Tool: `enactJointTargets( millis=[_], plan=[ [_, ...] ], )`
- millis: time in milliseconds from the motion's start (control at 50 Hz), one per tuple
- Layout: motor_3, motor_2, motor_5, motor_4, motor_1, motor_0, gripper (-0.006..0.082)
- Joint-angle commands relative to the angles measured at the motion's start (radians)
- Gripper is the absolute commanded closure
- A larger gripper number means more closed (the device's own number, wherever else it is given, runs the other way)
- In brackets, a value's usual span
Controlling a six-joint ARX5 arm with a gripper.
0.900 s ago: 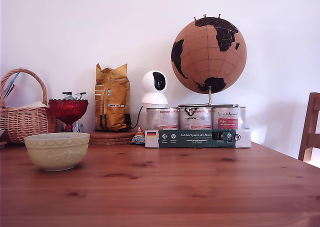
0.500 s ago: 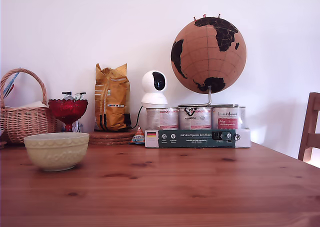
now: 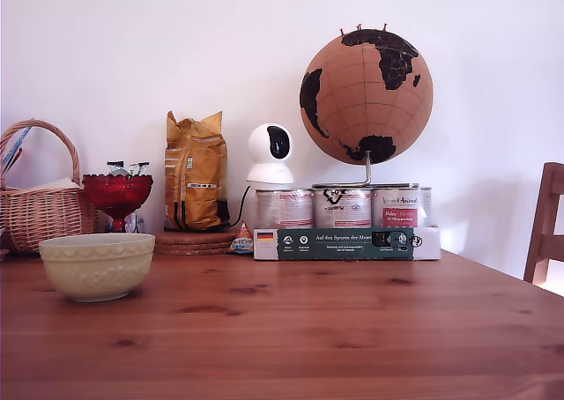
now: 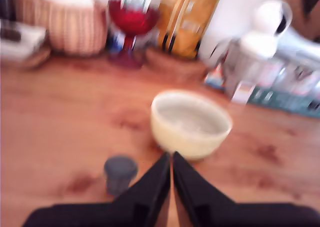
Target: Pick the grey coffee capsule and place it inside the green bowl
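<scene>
Wrist view is blurred w/ motion, but the gripper point(image 4: 171, 159) shows its two dark fingers pressed together, only a hairline gap at the tips, nothing between them, touching nothing. The grey coffee capsule point(image 4: 120, 173) stands upright on the wooden table point(image 3: 352, 329), just beside the fingers and apart from them, near the green bowl point(image 4: 190, 123) but not in it. Bowl looks empty in wrist view. In the exterior view the bowl point(image 3: 97, 265) sits toward the near left of the table; neither capsule nor arm is seen there. Behind it, far left: wicker basket point(image 3: 40, 197), red glass goblet dish point(image 3: 117, 196), yellow bag point(image 3: 196, 173). Further right at the back: white camera point(image 3: 270, 155), row of tins point(image 3: 344, 208) w/ a cork globe point(image 3: 367, 96) on top
</scene>
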Motion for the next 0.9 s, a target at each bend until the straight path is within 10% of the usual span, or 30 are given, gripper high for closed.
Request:
enactJointTargets(
  millis=[0, 260, 460, 880],
  plan=[
    [0.007, -0.017, -0.003, -0.009, 0.062, 0.002, 0.0786],
    [0.124, 0.035, 0.091, -0.051, 0.346, 0.001, 0.0762],
    [0.301, 0.040, 0.105, -0.058, 0.590, -0.013, 0.0256],
    [0.726, 0.040, 0.218, -0.103, 0.992, -0.013, 0.0240]
  ],
)
